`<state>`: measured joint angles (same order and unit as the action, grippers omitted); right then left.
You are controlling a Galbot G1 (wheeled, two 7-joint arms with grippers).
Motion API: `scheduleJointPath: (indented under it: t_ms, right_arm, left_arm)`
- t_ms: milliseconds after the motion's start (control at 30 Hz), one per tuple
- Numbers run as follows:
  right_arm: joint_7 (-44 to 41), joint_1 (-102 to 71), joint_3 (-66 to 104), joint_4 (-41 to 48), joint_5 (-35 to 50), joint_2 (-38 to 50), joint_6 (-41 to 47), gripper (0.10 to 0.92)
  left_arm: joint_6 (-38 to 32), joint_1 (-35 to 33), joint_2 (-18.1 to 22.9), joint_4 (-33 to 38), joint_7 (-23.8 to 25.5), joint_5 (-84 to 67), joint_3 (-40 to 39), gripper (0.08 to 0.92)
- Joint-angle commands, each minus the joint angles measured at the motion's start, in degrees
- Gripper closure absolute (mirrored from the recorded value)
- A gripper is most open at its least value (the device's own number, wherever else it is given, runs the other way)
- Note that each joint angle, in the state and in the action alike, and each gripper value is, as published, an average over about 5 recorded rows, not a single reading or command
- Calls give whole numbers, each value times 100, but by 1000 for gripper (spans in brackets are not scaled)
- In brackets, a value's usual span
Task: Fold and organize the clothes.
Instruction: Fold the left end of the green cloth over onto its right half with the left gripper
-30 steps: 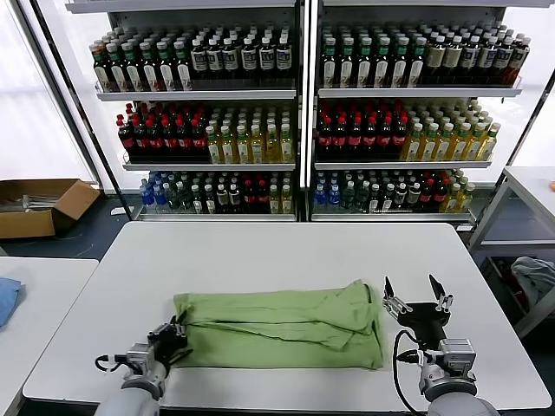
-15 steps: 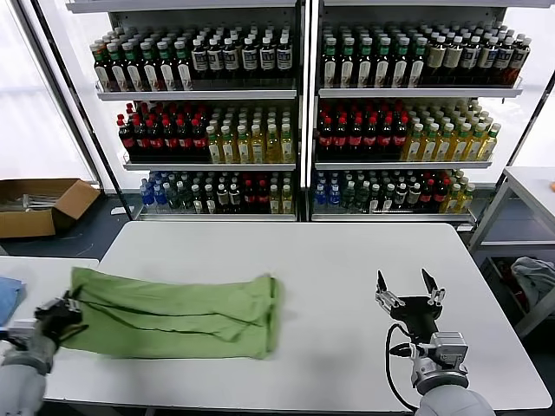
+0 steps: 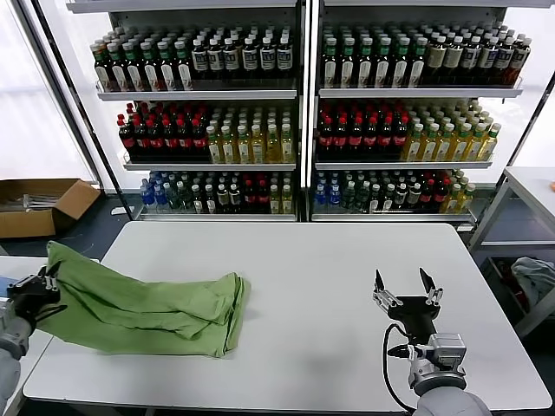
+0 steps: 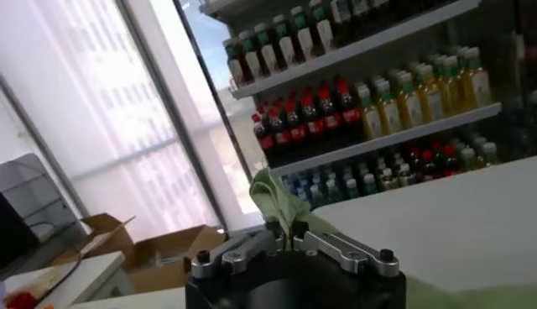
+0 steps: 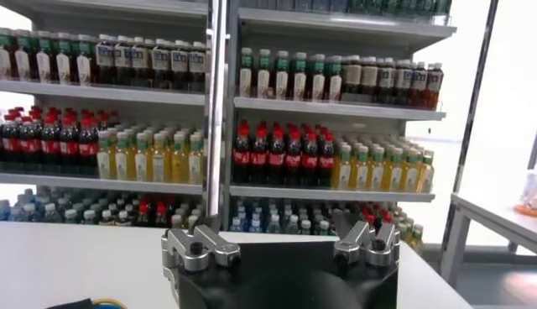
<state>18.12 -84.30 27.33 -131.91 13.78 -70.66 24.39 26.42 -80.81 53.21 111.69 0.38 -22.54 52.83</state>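
Green, soft and creased, one shirt (image 3: 143, 308) lies bundled in long folds on the left part of the white table (image 3: 329, 269), its far-left end lifted off the surface; the left gripper (image 3: 35, 290) is pinched tight on that raised corner at the table's left edge, and in the left wrist view a tuft of the same fabric (image 4: 277, 201) stands up between its closed fingers; no collar or print shows from either view; the right gripper (image 3: 403, 290) hangs over the right part of the table, well apart from the shirt, its two dark pointed fingers (image 3: 379, 286) spread wide with nothing between them; two tall shelving units (image 3: 303, 113) stand behind the table, packed with rows of bottles; one brown cardboard box (image 3: 39, 206) sits on the floor at far left; one blue cloth (image 3: 7, 284) shows at the left edge.
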Motion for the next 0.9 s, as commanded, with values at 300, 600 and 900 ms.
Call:
scheduleJointPath:
  t_ms: [300,600,900]
  right_arm:
    - [-8,-503,376,-248,-12,-100,-77,203]
    - [-20,-753,467,-244,-30,-154,-240,203]
    - [-13,-796,427,-307,-71,-192,-245,203]
  left_arm:
    - [181,370,1977,606,-126,739,-2436,894]
    - [389,543,2223,857,-182,780,-2845,894]
    - [331,598,2235,411,-14,985,-2965,894]
